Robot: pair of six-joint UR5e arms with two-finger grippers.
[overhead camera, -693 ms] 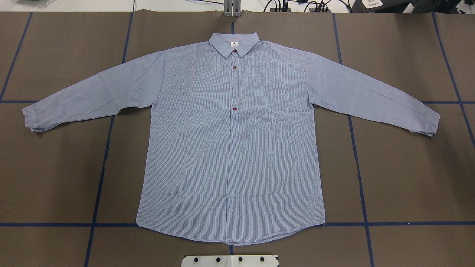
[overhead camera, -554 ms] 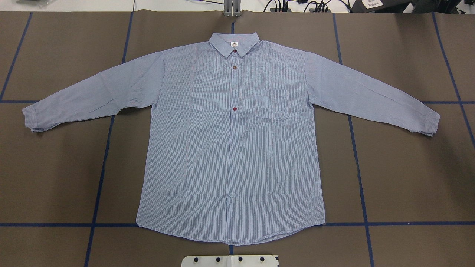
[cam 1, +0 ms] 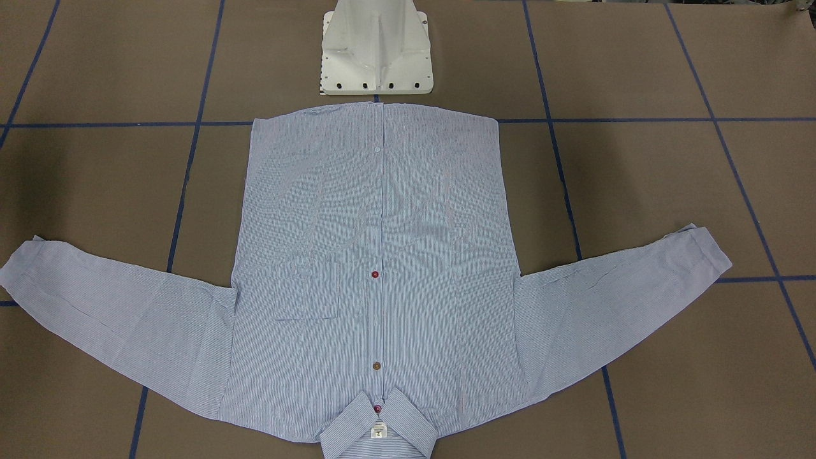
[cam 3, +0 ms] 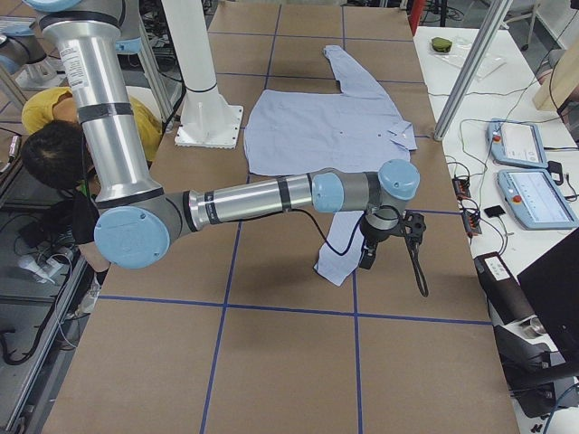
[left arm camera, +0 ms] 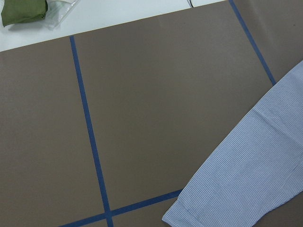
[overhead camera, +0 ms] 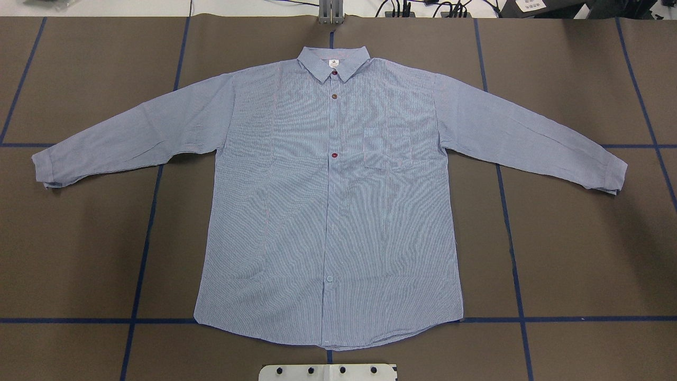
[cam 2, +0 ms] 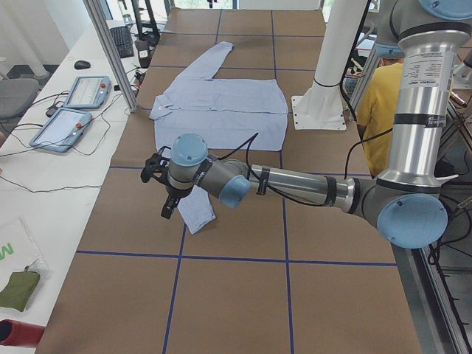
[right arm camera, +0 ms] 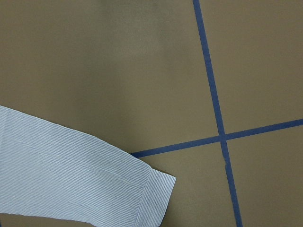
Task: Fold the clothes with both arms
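The light blue striped shirt lies flat and face up on the brown table, sleeves spread, collar at the far edge; it also shows in the front view. My left gripper hangs over the cuff of the near sleeve in the left side view. My right gripper hangs beside the other sleeve's cuff in the right side view. Both are open. The wrist views show only the sleeve ends, no fingers.
The white pedestal base stands at the shirt's hem. Blue tape lines cross the table. Teach pendants lie on the side tables. A green bag lies off the table corner. A person in yellow sits behind the robot.
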